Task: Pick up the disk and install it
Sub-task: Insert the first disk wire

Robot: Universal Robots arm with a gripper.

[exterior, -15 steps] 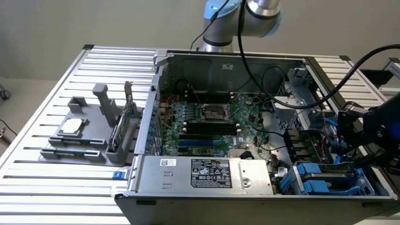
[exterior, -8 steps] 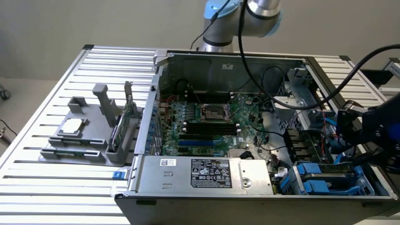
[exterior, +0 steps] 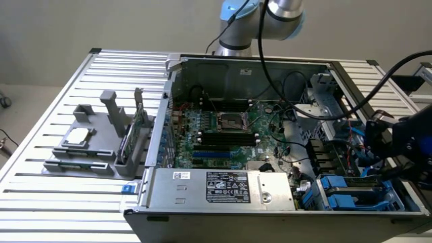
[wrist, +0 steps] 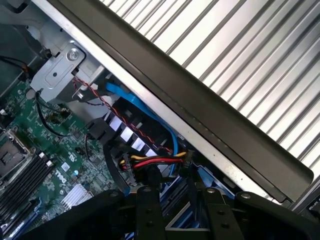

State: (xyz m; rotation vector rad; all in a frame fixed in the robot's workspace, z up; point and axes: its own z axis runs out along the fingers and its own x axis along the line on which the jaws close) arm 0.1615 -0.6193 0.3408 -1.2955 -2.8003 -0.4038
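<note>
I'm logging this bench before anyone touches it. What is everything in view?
table: one, silver, slatted, under everything
case: one, dark grey, open, on the table
motherboard: one, green, inside the case
power supply: one, silver, labelled, at the case's near edge
caddies: at least two, blue, case corner at the exterior view's right
cables: several, red, yellow, black, blue, near the caddies
fixture: one, grey, at the exterior view's left
chip: one, silver, on the fixture
cards: at least two, green, in the fixture
arm: one, silver and light blue, behind the case
gripper: one, black, over the caddies
</note>
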